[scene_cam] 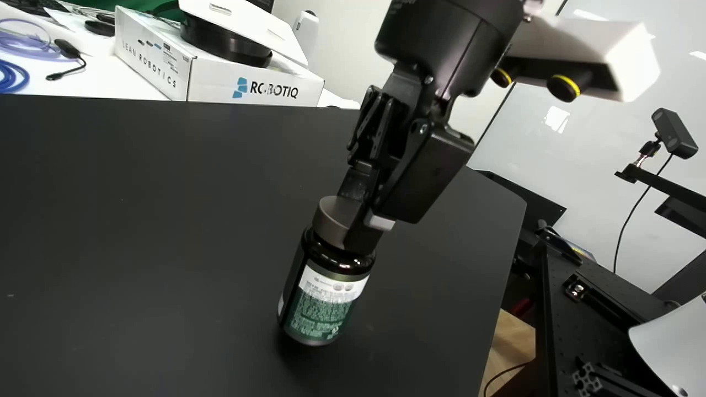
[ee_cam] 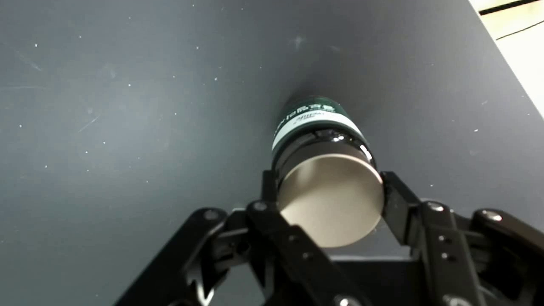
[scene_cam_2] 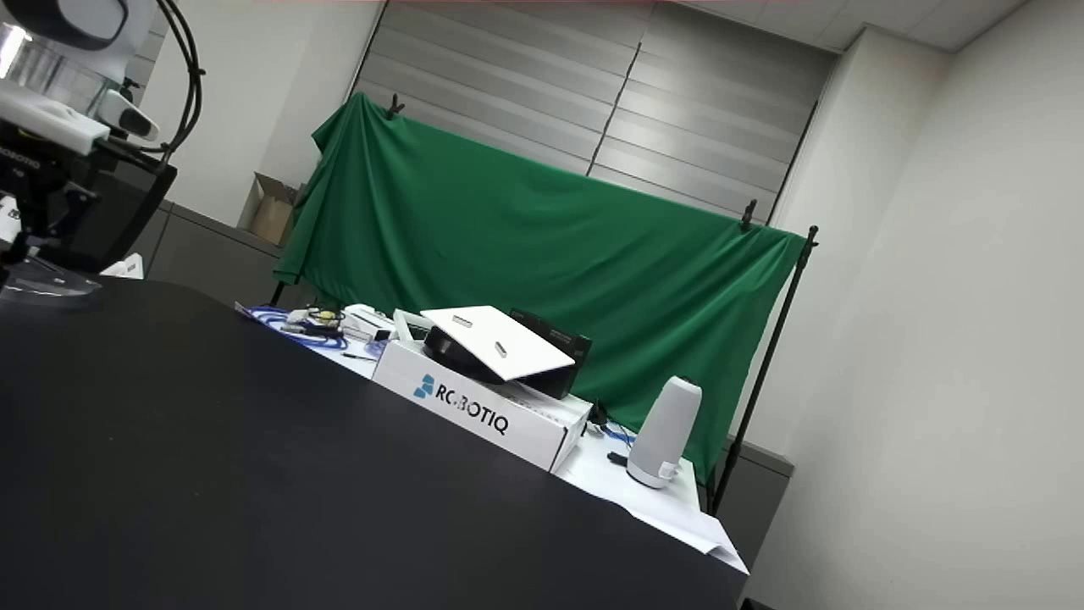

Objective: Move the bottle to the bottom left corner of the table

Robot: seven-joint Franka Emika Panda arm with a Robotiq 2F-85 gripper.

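Note:
The dark bottle (scene_cam: 325, 292), with its grey cap and green-and-white label, stands out near the right part of the black table (scene_cam: 165, 220) in an exterior view. It looks tilted there, and a dark shadow lies at its base; I cannot tell whether it touches the table. My gripper (scene_cam: 358, 218) is shut on the bottle's cap from above. In the wrist view the two fingers of the gripper (ee_cam: 329, 187) press on both sides of the round cap, and the bottle's body (ee_cam: 318, 121) shows beyond it. In an exterior view the gripper is at the left edge, partly cut off, and the bottle is not visible.
A white Robotiq box (scene_cam: 253, 85) stands on the white surface beyond the table's far edge, with blue cables (scene_cam: 14, 77) beside it. The table's right edge (scene_cam: 510, 248) lies near the bottle. A camera on a mount (scene_cam: 674, 132) is at the right.

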